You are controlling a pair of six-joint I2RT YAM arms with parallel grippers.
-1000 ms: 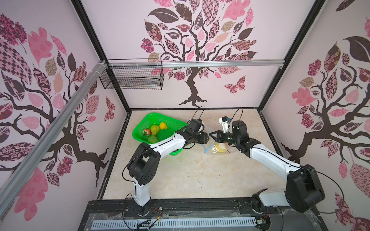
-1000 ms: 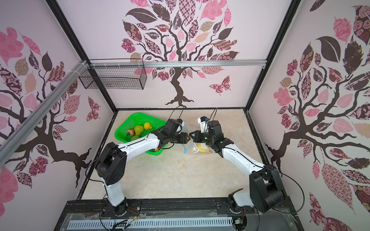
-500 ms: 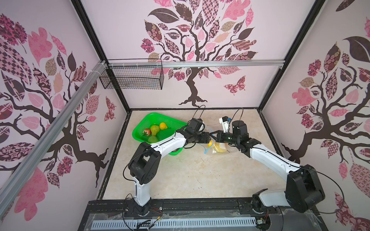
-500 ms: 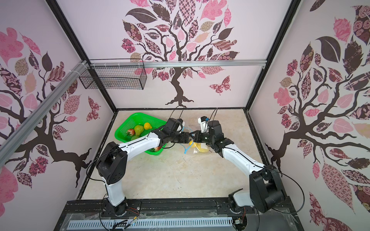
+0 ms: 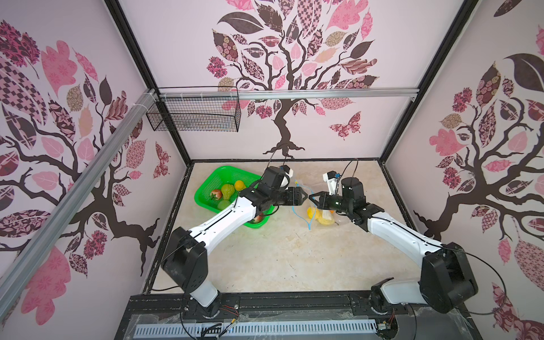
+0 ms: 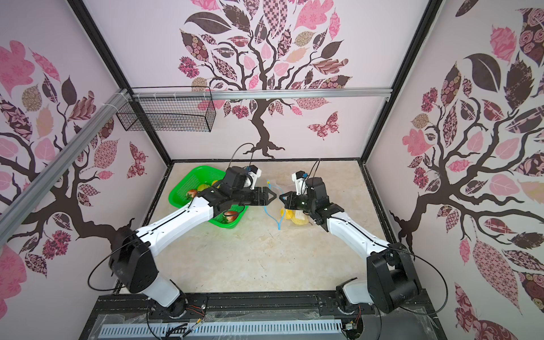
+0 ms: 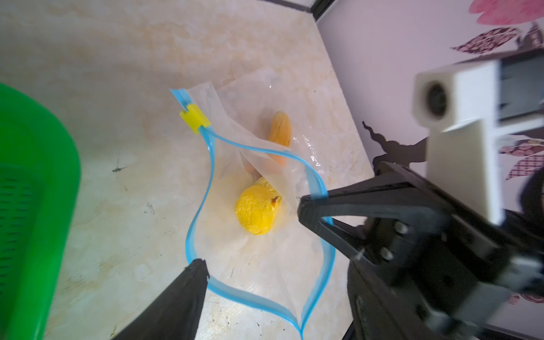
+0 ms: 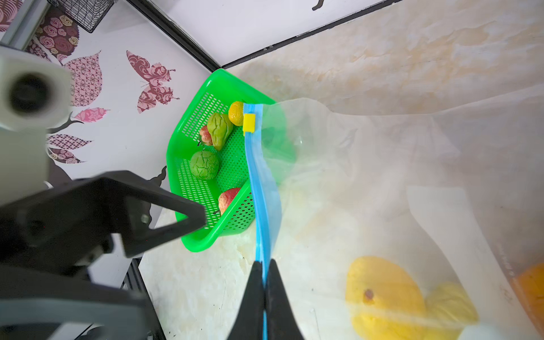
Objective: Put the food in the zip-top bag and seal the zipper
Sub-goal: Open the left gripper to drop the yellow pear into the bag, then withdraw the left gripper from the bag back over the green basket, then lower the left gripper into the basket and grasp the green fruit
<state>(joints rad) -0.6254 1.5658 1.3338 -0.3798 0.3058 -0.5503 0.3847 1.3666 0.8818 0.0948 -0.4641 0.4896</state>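
Carrot (image 8: 530,291) half cut off, lemon (image 8: 382,294) blurry inside zip-top bag (image 8: 382,162)

Beige marbled desk (image 5: 279,250), seen from above, with a few dark specks on its surface. Two things lie directly on it: a green mesh basket (image 5: 216,178) toward the far left corner, and near it, toward the middle, a clear zip-top bag (image 5: 321,217), blue-edged mouth facing the basket.
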